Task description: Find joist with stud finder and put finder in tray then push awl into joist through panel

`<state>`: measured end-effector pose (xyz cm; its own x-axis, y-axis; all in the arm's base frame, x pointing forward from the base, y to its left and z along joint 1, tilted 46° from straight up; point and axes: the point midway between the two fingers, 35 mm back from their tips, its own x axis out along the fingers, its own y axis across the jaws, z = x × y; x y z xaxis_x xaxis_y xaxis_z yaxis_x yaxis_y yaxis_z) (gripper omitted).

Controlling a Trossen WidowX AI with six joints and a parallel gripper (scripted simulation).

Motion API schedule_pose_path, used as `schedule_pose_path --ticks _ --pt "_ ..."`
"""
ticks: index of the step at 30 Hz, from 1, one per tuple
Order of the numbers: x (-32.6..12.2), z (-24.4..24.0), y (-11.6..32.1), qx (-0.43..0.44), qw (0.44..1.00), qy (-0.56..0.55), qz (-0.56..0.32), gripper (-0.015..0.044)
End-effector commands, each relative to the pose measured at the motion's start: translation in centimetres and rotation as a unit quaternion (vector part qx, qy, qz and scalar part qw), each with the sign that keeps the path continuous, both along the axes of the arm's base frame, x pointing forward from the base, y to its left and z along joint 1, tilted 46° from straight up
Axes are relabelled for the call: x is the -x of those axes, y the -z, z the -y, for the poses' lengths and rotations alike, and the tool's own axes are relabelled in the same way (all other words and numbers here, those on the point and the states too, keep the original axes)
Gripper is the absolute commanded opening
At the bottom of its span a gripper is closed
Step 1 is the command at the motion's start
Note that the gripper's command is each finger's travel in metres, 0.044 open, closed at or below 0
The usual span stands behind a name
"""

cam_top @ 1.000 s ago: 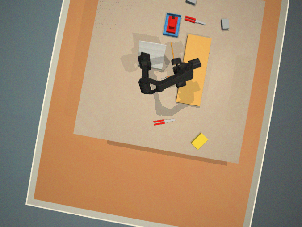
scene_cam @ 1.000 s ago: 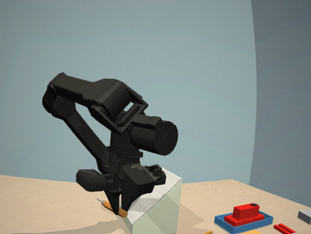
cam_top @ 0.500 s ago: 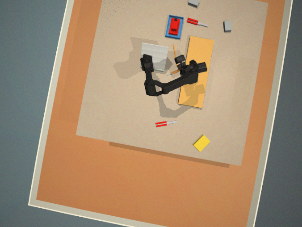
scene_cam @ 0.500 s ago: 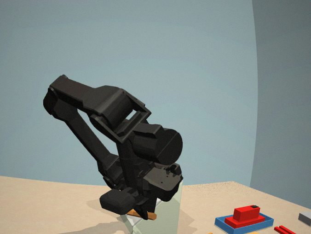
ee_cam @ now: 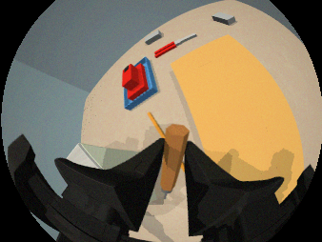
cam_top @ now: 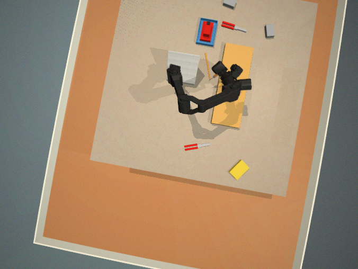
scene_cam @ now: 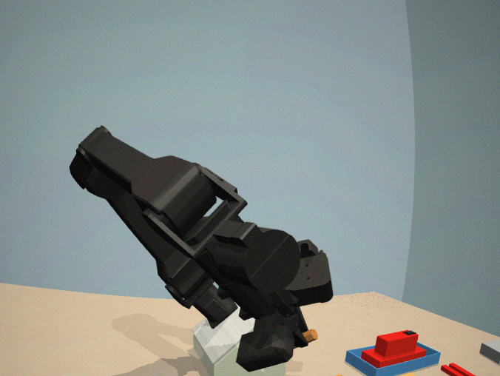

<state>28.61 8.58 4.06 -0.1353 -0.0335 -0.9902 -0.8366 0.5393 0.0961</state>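
Observation:
My gripper (ee_cam: 174,144) is shut on the awl's orange-brown wooden handle. The awl (cam_top: 214,76) (scene_cam: 311,334) (ee_cam: 174,159) is tilted, its grey metal shank partly visible beyond the handle; the tip's exact height is unclear. The gripper is beside the left long edge of the yellow-orange floor panel (cam_top: 238,52) (ee_cam: 229,95), as the top view shows it. No hole shows on the visible panel; the arm hides part of it. The red stud finder (cam_top: 206,30) (scene_cam: 396,343) (ee_cam: 136,81) sits in the blue tray (cam_top: 204,44) (scene_cam: 359,362) (ee_cam: 153,83).
A pale slant-topped block (cam_top: 185,62) (scene_cam: 220,337) stands left of the gripper. A thin orange stick (cam_top: 207,64) (ee_cam: 155,123) lies between it and the panel. Red-handled tools (cam_top: 228,25) (cam_top: 190,146), grey blocks (cam_top: 269,30) (cam_top: 229,3) and a yellow block (cam_top: 239,169) lie farther out.

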Motion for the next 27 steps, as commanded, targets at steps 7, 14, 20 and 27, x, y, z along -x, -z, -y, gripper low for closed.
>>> schedule_pose_path --ticks 7,14,20,27 --pt "-3.2 -3.7 0.4 -0.166 0.978 -0.122 0.034 0.0000" --pt "-5.5 -6.0 0.0 -0.276 0.932 -0.217 0.088 0.0000" --pt "-7.2 -7.3 -0.8 -0.347 0.880 -0.289 0.145 0.0000" --pt "-7.2 -7.4 -0.8 -0.349 0.879 -0.291 0.147 0.0000"
